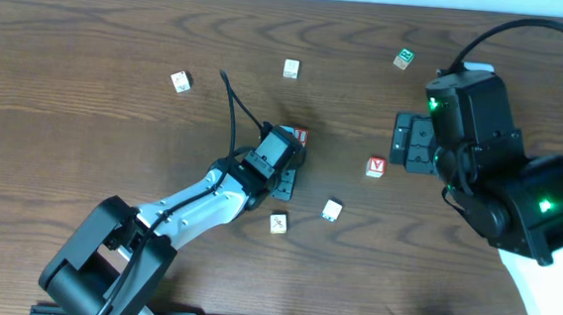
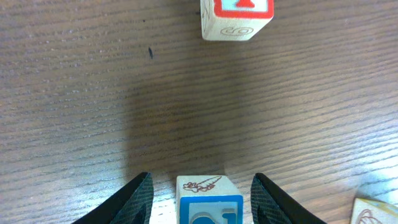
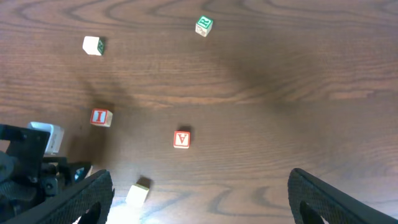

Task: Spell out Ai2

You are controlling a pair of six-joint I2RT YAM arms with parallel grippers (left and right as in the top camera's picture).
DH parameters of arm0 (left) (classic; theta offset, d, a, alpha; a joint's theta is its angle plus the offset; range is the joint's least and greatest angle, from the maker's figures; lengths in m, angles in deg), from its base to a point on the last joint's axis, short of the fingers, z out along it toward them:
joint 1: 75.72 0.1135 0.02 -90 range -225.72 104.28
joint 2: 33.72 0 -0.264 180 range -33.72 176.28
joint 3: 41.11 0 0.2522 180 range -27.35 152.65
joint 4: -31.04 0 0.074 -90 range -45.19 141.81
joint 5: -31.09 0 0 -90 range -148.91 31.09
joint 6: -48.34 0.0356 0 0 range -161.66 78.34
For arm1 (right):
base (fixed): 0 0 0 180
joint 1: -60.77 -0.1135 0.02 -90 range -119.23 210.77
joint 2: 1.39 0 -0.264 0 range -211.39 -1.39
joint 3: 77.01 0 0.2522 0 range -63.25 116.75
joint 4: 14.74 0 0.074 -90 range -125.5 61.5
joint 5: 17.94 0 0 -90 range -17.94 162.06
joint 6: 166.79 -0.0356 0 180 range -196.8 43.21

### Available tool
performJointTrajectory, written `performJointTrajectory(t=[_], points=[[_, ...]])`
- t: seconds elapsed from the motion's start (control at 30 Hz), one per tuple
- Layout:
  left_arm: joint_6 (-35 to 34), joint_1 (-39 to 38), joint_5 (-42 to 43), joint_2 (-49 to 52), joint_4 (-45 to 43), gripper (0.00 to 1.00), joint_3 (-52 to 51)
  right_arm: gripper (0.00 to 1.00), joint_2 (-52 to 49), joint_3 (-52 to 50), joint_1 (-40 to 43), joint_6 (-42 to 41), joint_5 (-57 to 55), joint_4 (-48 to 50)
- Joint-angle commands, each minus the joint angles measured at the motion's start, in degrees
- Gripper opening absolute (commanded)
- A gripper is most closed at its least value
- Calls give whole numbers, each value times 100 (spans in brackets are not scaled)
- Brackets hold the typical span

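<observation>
Cubes throughout, so none has a long axis. Blue-faced block (image 2: 209, 205) sits flat on the table (image 2: 74, 93), square between the spread fingers of the left gripper (image 2: 201, 186), with gaps on both sides and ungrasped. Red I block (image 3: 101, 117) stands just ahead, unobstructed. Red A block (image 3: 181, 139) lies apart. Right gripper (image 3: 200, 177) hangs wide open and empty. Seven blocks are countable overhead.

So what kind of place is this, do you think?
Probably a robotics lab workbench: a wood-grain table, a left arm and right arm over it, and scattered lettered toy blocks such as the red A block.
</observation>
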Motion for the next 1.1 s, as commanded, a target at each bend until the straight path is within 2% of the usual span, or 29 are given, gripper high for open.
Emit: performJointTrajectory(t=[0.0, 0.07, 0.23, 0.3, 0.47, 0.53, 0.67, 0.83, 0.97, 1.07], points=[[-22, 9, -105, -109, 267, 52, 372, 91, 120, 66, 55, 50, -212, -90], [-4, 9, -146, -160, 636, 52, 533, 91, 120, 66, 61, 52, -223, -168], [0, 20, -872, -518, 1541, 53, 826, 91, 120, 66, 61, 52, -267, -304], [118, 63, -1088, -820, 1871, 58, 887, 96, 118, 66, 70, 125, -271, -348], [260, 175, -1117, -1711, 2736, 69, 1185, 98, 96, 63, 251, 225, -267, -535], [258, 264, -1397, -2188, 3307, 71, 1394, 99, 94, 59, 326, 238, -264, -577], [197, 509, -1985, -2896, 4057, 73, 1499, 99, 72, 57, 354, 509, 28, -570], [192, 741, -2074, -3397, 4815, 73, 1499, 98, -192, -31, 354, 590, 378, -568], [122, 748, -2002, -3744, 5250, 73, 1545, 93, -470, -890, 334, 590, 743, -199], [127, 748, -1934, -4030, 5453, 78, 1722, 93, -509, -2009, 136, 592, 1276, 798]])
